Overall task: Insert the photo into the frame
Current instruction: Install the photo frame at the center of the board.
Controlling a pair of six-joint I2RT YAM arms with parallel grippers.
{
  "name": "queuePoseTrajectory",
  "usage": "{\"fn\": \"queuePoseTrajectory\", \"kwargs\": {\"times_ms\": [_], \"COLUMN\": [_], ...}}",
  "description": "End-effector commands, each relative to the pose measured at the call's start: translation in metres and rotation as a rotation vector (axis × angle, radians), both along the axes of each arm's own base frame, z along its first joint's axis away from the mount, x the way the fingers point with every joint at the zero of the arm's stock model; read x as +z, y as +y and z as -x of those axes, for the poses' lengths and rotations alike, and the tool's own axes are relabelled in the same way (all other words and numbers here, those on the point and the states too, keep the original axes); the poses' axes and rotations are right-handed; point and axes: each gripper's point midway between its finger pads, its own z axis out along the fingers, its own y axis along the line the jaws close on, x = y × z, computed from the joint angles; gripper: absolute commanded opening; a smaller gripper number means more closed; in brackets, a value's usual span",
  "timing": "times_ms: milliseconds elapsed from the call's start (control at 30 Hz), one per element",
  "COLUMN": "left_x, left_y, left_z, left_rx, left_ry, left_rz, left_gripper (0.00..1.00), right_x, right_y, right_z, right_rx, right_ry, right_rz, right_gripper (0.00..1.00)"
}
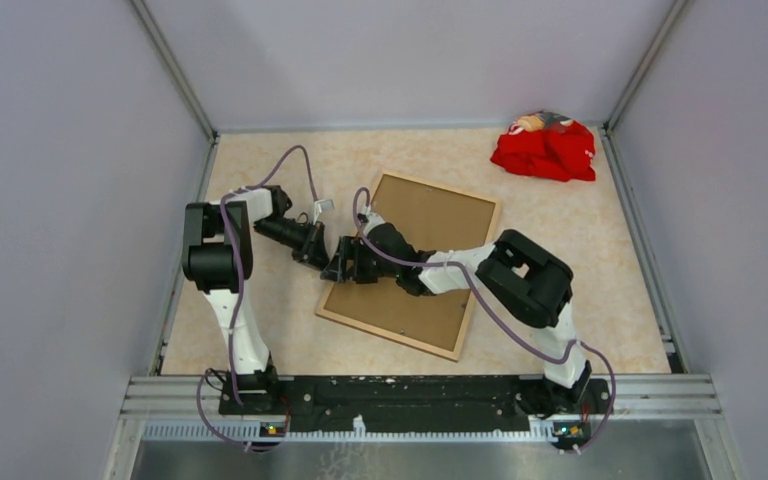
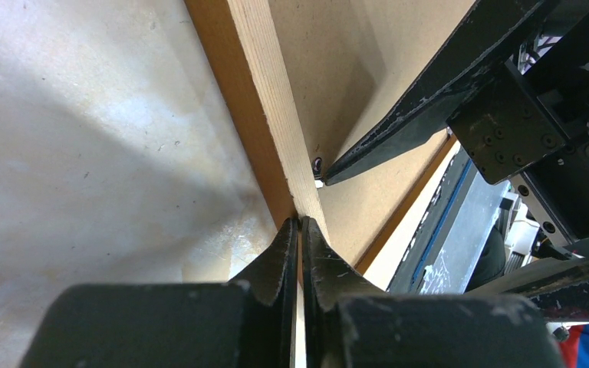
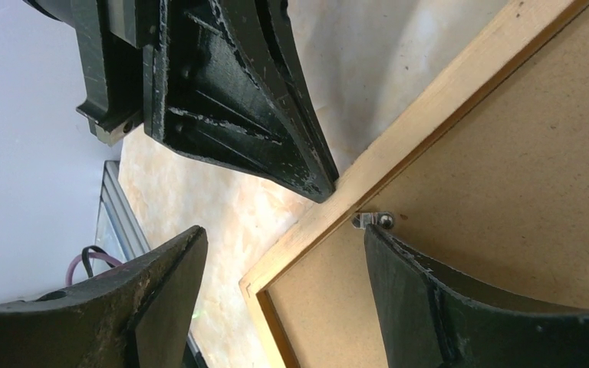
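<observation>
The frame (image 1: 390, 337) lies face down on the table, its pale wood back up, with a brown backing board (image 1: 440, 225) set inside it. The photo is hidden. My left gripper (image 1: 320, 260) is shut; in the left wrist view its tips (image 2: 300, 222) press against the outside of the frame's left rail (image 2: 268, 100). My right gripper (image 1: 348, 260) is open and empty over the same rail (image 3: 429, 100). One of its fingertips (image 3: 376, 238) touches a small metal clip (image 3: 374, 221) at the board's edge; the other hangs over the table outside the frame.
A crumpled red cloth (image 1: 545, 150) lies at the back right corner. Grey walls close in the table on three sides. A metal rail (image 1: 420, 395) runs along the near edge by the arm bases.
</observation>
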Motion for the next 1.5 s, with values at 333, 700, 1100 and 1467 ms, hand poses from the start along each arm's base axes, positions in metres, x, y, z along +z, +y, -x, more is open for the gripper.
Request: {"fn": "queuePoseTrajectory", "kwargs": {"times_ms": [333,700,1100,1467], "left_x": [-0.003,0.0,0.031,0.015], "left_y": [0.005,0.005,-0.004,-0.042], "left_z": [-0.003,-0.003,-0.065,-0.086], "left_rx": [-0.036,-0.04,0.081,0.031], "left_ry": [-0.066,-0.07,-0.123,-0.08], "left_rz": [-0.052,-0.047,-0.022,-0.032], "left_gripper": [0.06,0.06,0.29,0.41], "right_x": [-0.016,0.01,0.083,0.035], "right_y": [0.003,0.004,-0.072,-0.102], "right_z": [-0.01,-0.005,-0.079,-0.152], "right_rx": [-0.102,-0.078,-0.162,-0.236], "right_ry": [-0.013,-0.042,-0.19,-0.198], "right_rz": [0.072,0.016,-0.014,0.073], "right_gripper": [0.73,0.75,0.87,0.87]}}
